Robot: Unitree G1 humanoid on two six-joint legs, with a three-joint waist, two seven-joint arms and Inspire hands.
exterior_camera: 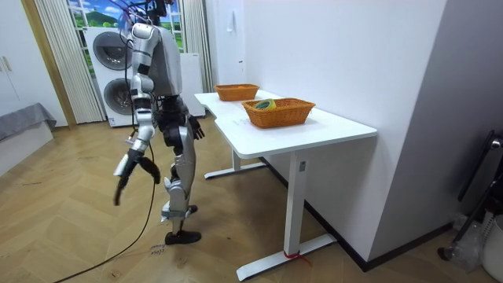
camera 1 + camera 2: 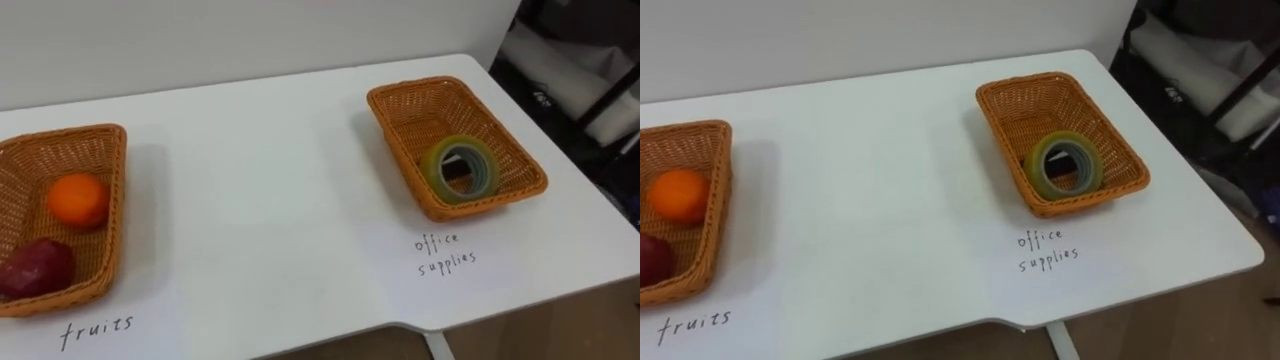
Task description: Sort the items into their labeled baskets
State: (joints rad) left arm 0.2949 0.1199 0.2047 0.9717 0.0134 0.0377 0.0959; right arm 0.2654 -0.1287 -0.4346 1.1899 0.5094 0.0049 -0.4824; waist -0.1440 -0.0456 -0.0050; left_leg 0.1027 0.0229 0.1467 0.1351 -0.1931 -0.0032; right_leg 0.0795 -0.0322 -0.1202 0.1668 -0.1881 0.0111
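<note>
On the white table [image 2: 270, 200] a wicker basket [image 2: 60, 136] at the left, marked "fruits", holds an orange [image 2: 78, 198] and a dark red fruit [image 2: 35, 268]. The wicker basket [image 2: 420, 83] at the right, marked "office supplies", holds a yellow-green roll of tape [image 2: 438, 168] standing on edge. In the room view I stand on the wooden floor a step back from the table's long side. My right hand [image 1: 130, 167] hangs low behind me with loose fingers. My left hand [image 1: 197, 127] is in front at hip height, fingers relaxed. Both hands hold nothing.
The table's right end [image 2: 610, 240] drops off beside dark equipment [image 2: 590, 80] on the floor. A white wall runs behind the table. Two stacked washing machines [image 1: 110, 71] stand behind me by a curtain, with open wooden floor [image 1: 71, 228] around.
</note>
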